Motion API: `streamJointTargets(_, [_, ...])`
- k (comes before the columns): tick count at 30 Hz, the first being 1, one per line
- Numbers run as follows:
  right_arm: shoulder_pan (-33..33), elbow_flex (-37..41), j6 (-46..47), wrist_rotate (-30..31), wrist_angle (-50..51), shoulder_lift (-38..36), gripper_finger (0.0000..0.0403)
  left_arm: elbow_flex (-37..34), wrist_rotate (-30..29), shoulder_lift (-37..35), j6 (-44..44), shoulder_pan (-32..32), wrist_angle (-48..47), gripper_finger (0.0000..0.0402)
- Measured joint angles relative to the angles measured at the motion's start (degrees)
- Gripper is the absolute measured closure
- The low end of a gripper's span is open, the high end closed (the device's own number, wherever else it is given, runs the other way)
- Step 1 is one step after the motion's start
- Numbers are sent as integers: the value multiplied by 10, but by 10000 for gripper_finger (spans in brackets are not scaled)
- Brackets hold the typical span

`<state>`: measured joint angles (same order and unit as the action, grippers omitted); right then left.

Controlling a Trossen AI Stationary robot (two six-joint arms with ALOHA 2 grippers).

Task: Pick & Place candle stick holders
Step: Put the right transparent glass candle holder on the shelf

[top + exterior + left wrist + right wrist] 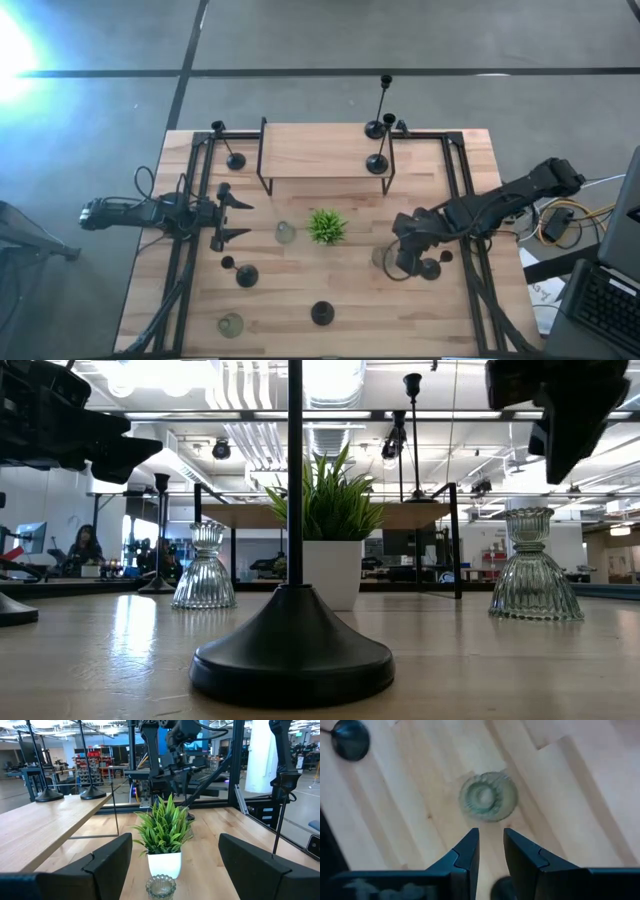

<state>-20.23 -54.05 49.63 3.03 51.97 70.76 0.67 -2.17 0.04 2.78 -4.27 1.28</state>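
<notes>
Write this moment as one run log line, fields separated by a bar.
right gripper: above glass candle holder, fingers apart, holding nothing | left gripper: open, waiting left of plant | glass holder stands on table

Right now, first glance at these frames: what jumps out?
The green plant in its white pot at the table's centre draws the eye first, just in front of a low wooden shelf carrying black candle stick holders. The right gripper hangs above a clear glass holder standing on the table's right side, fingers slightly parted and holding nothing. The left gripper waits open at the left, facing the plant.
</notes>
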Motion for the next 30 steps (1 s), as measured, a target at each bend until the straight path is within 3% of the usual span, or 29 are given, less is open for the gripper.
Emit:
streamJointTargets(11, [-72, 26, 15, 48, -11, 15, 288, 0, 0, 0, 0, 0, 0, 101])
streamJointTargets(23, [-76, 54, -5, 63, -49, 84, 222, 0, 0, 0, 0, 0, 0, 101])
streamJointTargets(30, [-75, 54, -40, 110, -108, 123, 189, 0, 0, 0, 0, 0, 0, 101])
